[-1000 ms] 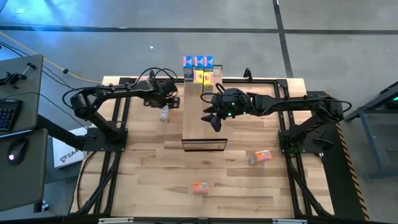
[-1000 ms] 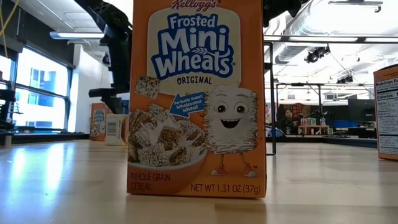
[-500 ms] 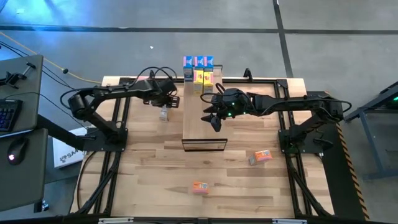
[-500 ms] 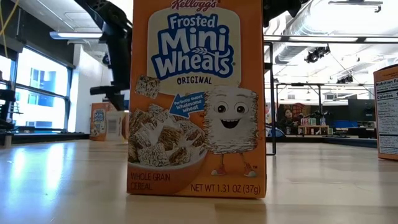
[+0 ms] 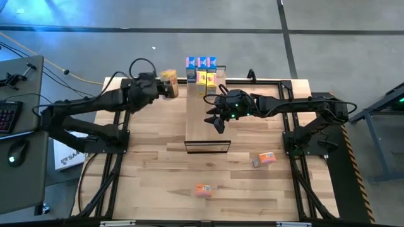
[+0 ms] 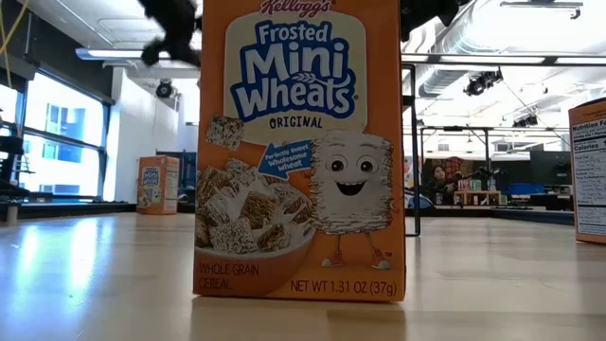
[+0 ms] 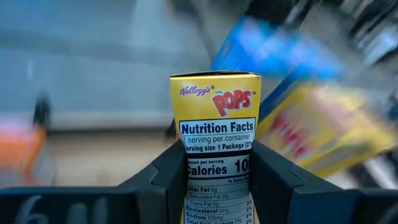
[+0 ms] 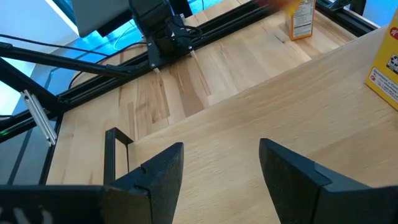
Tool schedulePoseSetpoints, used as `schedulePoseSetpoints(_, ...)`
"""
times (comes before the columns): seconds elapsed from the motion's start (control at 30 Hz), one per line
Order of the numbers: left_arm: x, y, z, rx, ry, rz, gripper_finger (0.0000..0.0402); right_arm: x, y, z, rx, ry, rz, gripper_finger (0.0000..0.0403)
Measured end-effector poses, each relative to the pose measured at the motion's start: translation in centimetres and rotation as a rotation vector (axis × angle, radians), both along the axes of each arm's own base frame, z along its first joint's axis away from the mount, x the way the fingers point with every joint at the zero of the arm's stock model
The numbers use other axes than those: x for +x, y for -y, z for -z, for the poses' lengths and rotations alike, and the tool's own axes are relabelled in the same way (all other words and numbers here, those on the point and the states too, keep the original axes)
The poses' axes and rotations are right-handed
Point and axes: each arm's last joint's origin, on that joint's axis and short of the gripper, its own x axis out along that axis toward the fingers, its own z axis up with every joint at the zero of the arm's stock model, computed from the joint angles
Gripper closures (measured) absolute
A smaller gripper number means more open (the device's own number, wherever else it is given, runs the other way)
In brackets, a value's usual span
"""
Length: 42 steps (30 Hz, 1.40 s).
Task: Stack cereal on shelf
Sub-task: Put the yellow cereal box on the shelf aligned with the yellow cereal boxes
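A small yellow cereal box (image 7: 214,124) is lifted above the table's far left part, with my left gripper (image 5: 169,85) shut on it. The shelf (image 5: 205,135), a long light-wood unit, lies on the table's middle. Blue cereal boxes (image 5: 202,62) and yellow ones (image 5: 205,78) stand at its far end. My right gripper (image 5: 214,121) hovers open over the shelf top (image 8: 298,106) with nothing between its fingers. Two orange cereal boxes (image 5: 266,157) (image 5: 202,189) lie on the near half of the table. My left gripper pinches the yellow box between its two fingers (image 7: 171,177), low on two opposite faces (image 7: 186,168). The narrow nutrition panel faces the wrist camera. The box stands upright in the hold, its top above the fingertips, lifted clear of the table.
An orange box (image 6: 298,152) stands close before the low camera, another (image 6: 156,185) farther off at the left, a third (image 6: 589,170) at the right edge. A small box (image 8: 301,18) stands on the table beyond the shelf. Dark frame rails (image 5: 265,81) border the table.
My left gripper has taken the small box that stood on the table left of the shelf and lifted it clear. It rose and went toward the far edge, tipping from pointing steeply down to nearly level. The box is gone from its spot on the table.
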Motion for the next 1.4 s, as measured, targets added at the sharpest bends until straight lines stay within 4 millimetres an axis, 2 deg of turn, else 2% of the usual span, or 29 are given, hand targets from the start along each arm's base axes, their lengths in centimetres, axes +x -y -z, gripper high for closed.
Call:
schedulePoseSetpoints(0.1,0.8,1.1,-1.2,0.167,0.022,-0.043,0.0275,0.0,0.0,0.0,0.000,0.000,0.000,0.0198)
schedulePoseSetpoints(0.2,2.3,1.2,-1.5,0.282,-0.014,-0.077,0.0275,0.0,0.0,0.0,-0.005,0.000,-0.003,0.0198)
schedulePoseSetpoints(0.4,6.5,1.1,0.0,0.390,-0.083,-0.040,0.0275,0.0,0.0,0.0,-0.020,0.000,-0.011,0.0198)
schedulePoseSetpoints(0.53,8.1,1.0,1.3,0.388,-0.080,-0.017,0.0275,0.0,0.0,0.0,-0.020,0.001,-0.011,0.0198)
schedulePoseSetpoints(0.67,8.6,1.0,2.0,0.360,-0.072,0.005,0.0275,0.0,0.0,0.0,-0.018,0.002,-0.009,0.0198)
schedulePoseSetpoints(0.93,8.8,0.8,2.3,0.319,-0.012,0.022,0.0275,0.0,0.0,0.0,-0.018,0.004,-0.009,0.0198)
schedulePoseSetpoints(1.1,8.7,0.8,2.6,0.309,-0.053,0.024,0.0275,0.0,0.0,0.0,-0.018,0.004,-0.009,0.0198)
schedulePoseSetpoints(1.4,10.0,0.8,5.0,0.295,-0.134,-0.005,0.0275,0.0,0.0,-0.1,-0.021,0.007,-0.011,0.0198)
